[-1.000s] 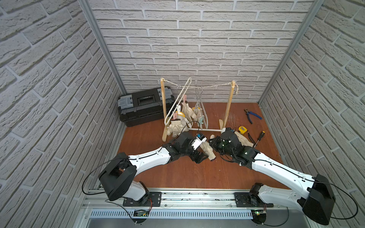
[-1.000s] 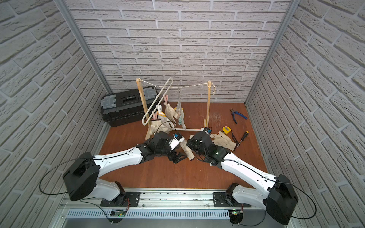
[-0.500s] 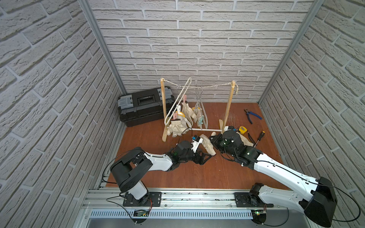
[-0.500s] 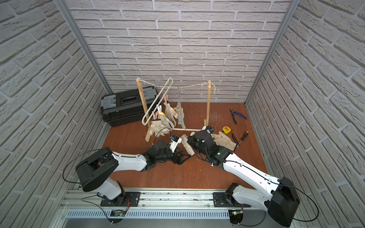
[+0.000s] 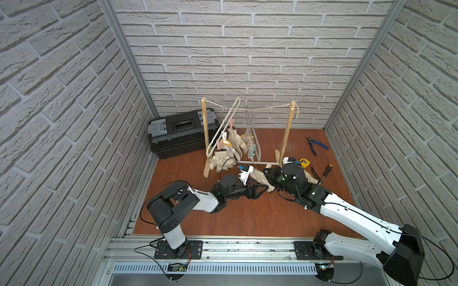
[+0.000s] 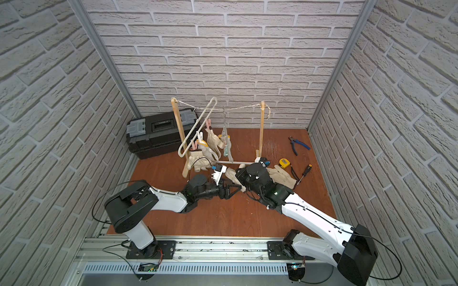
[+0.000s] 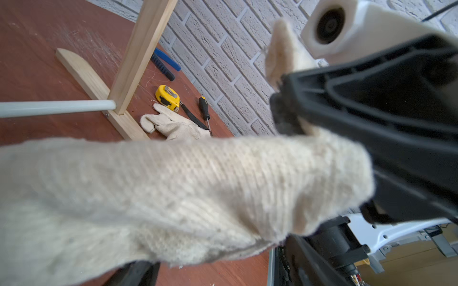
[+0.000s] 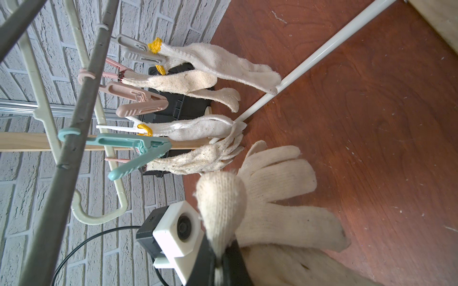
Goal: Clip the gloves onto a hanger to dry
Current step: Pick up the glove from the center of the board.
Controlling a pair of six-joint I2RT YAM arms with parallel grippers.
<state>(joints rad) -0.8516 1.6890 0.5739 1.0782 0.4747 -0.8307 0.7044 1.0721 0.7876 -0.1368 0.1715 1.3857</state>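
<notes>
Glove (image 5: pixel 258 176), off-white knit: pinched by one finger in clenched right gripper (image 5: pixel 267 179), low over worktop (image 5: pixel 247 218), long axis running toward left gripper (image 5: pixel 260 191), jaws spread, just beside its free end.

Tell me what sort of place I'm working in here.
Looks like a staged workshop corner in a robot test cell: brick-pattern wall panels, a black toolbox, pliers and a screwdriver on the wooden floor, and a small drying rack hung with gloves.

Mock workshop bay, likely staged, brick-pattern wall panels (image 5: pixel 247 49), black toolbox (image 5: pixel 181 135), pliers (image 5: pixel 317 144), screwdriver (image 5: pixel 324 173), tape measure (image 5: pixel 304 163)
</notes>
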